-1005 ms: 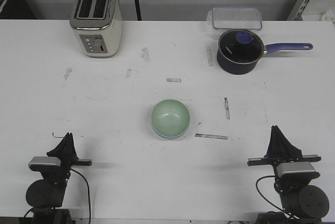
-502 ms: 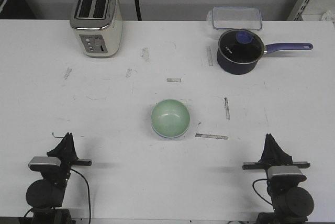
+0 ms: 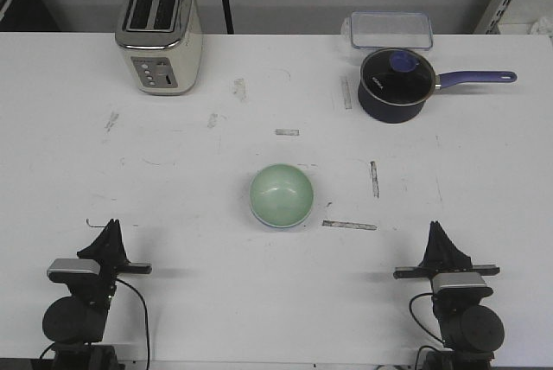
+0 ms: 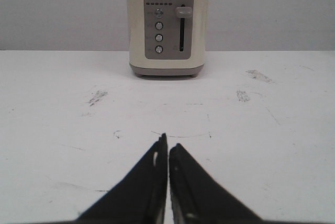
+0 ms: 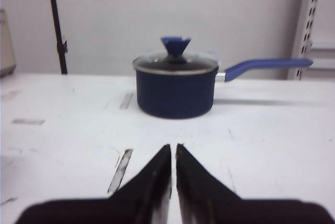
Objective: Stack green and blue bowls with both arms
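The pale green bowl (image 3: pixel 281 195) sits upright in the middle of the white table (image 3: pixel 199 180). A thin blue-grey edge runs under its near rim; I cannot tell whether that is the blue bowl, which shows nowhere else. My left gripper (image 3: pixel 111 225) rests at the near left edge, shut and empty, its fingertips together in the left wrist view (image 4: pixel 167 143). My right gripper (image 3: pixel 435 227) rests at the near right edge, shut and empty, also seen in the right wrist view (image 5: pixel 173 147). Both grippers are far from the bowl, which neither wrist view shows.
A cream toaster (image 3: pixel 159 33) stands at the back left, straight ahead of the left gripper (image 4: pixel 167 25). A dark navy saucepan (image 3: pixel 395 85) with a lid and purple-blue handle stands at the back right (image 5: pixel 175 85). A clear container (image 3: pixel 390 30) lies behind it. A tape strip (image 3: pixel 349 226) lies near the bowl.
My right gripper has shifted left and a little toward the near edge, still shut. The left arm and the bowl have not moved.
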Robot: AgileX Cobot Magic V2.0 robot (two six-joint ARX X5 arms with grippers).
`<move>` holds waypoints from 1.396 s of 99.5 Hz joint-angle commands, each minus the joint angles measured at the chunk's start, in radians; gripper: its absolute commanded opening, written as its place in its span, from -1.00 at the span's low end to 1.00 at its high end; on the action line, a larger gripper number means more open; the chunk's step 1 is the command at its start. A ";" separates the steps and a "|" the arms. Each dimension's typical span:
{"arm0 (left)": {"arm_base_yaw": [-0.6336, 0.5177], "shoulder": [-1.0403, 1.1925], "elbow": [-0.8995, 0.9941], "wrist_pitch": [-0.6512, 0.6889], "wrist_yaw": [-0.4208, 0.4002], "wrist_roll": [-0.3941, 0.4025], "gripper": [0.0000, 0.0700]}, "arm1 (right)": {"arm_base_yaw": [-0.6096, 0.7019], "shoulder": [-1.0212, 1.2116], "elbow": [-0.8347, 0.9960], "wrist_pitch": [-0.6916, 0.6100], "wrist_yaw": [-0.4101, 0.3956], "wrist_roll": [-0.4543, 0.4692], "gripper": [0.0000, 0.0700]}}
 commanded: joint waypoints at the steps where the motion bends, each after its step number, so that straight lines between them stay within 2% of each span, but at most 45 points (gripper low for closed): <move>1: 0.000 -0.002 -0.022 0.014 -0.003 0.013 -1.00 | -0.007 0.000 -0.002 0.013 -0.003 0.021 -0.98; 139: 0.000 -0.002 -0.022 0.014 -0.003 0.013 -1.00 | -0.018 0.000 -0.002 0.024 0.001 0.021 -0.98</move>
